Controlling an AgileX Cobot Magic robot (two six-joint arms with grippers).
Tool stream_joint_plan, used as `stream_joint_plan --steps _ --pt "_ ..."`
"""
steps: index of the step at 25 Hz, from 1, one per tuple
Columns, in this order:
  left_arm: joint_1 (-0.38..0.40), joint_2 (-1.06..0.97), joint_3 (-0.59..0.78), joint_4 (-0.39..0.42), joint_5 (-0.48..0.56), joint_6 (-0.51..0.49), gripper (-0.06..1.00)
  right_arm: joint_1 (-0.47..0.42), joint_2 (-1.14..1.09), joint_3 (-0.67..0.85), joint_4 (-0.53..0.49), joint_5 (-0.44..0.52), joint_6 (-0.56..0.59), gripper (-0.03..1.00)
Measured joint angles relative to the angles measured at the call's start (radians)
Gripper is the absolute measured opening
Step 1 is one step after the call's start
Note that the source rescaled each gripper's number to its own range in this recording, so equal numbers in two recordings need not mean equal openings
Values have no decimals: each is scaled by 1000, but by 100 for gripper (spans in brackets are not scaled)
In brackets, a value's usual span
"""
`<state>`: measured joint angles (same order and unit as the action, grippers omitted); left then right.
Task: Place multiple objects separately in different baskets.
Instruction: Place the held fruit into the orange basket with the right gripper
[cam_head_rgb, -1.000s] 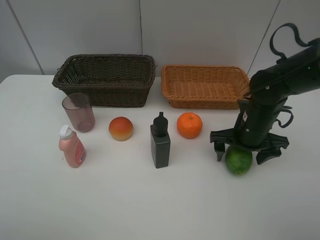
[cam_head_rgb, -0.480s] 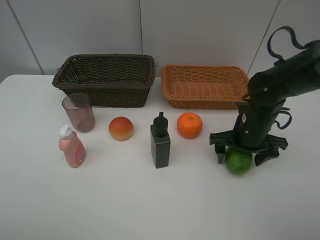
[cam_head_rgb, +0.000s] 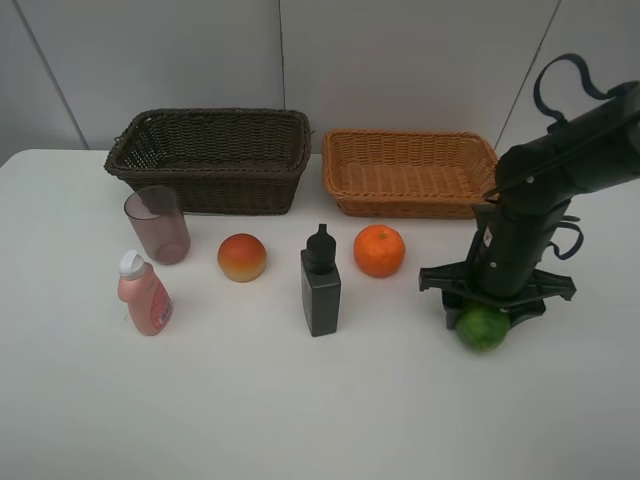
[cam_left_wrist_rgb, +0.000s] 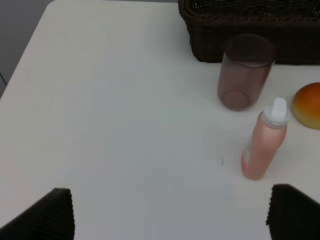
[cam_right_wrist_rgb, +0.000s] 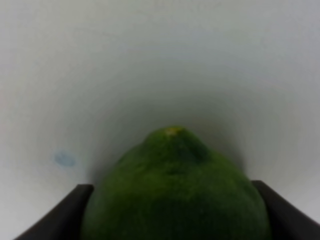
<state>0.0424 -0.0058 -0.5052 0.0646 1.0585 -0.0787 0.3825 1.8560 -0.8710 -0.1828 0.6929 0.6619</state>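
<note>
Baskets stand side by side at the back of the white desk (cam_head_rgb: 250, 410): the dark brown basket (cam_head_rgb: 210, 192) on the left, deeper, and the light tan basket (cam_head_rgb: 405, 208) just to its right, shallower. Neither has shifted over the last second. My right arm (cam_head_rgb: 540, 190) reaches down in front of the tan basket's right end. A second ago my right jaws stood spread wide on either side of the green fruit (cam_head_rgb: 484, 332). Now they have drawn in and pinch it, their dark fingers (cam_right_wrist_rgb: 67, 217) pressed against both its flanks in the right wrist view. The fruit sits about where it was, low at the desk; whether it has left the surface I cannot tell. My left jaws are spread wide with only bare desk between them, near the purplish cup (cam_left_wrist_rgb: 245, 72) and the pink bottle (cam_left_wrist_rgb: 262, 142). Those two, the black bottle (cam_head_rgb: 321, 285), the orange (cam_head_rgb: 379, 251) and the peach-like fruit (cam_head_rgb: 242, 257) stand in a loose row in front of the baskets, unmoved, none touching another.
</note>
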Motion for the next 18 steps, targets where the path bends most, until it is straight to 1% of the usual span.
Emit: stream_joint_plan --steps 7,18 --pt "0 0 0 0 0 0 100 0 0 0 0 -17 0 42" --pt "0 0 0 0 0 0 100 0 -17 0 -2 -4 -15 42"
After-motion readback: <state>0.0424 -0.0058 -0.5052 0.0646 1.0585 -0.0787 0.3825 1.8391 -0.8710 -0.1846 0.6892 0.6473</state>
